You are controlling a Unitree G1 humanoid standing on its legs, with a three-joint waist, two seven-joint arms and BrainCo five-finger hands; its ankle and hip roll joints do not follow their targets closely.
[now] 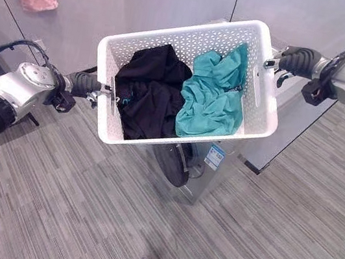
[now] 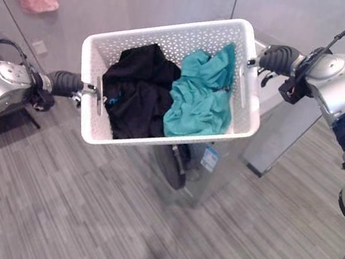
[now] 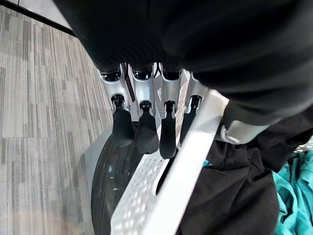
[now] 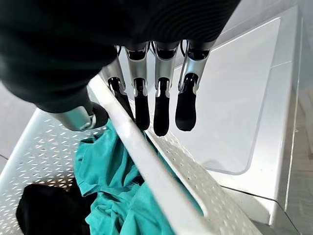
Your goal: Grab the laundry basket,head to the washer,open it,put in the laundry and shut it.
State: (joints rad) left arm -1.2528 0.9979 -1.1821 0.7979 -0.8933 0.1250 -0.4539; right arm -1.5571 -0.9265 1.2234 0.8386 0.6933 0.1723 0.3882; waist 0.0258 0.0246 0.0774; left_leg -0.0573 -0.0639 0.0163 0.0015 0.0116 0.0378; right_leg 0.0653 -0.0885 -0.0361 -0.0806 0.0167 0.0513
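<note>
white plastic laundry basket (image 1: pixel 262 58), holding black and teal clothes, hangs above the washer (image 1: pixel 209 165), left hand (image 3: pixel 146 117) and right hand (image 4: pixel 156 98) clamping its end rims. carrying's done, i'd say; next, set it down and free a hand for the door.

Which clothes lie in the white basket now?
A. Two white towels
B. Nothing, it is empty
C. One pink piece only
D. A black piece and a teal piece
D: the basket holds a black garment on the robot's left and a teal garment beside it.
</note>
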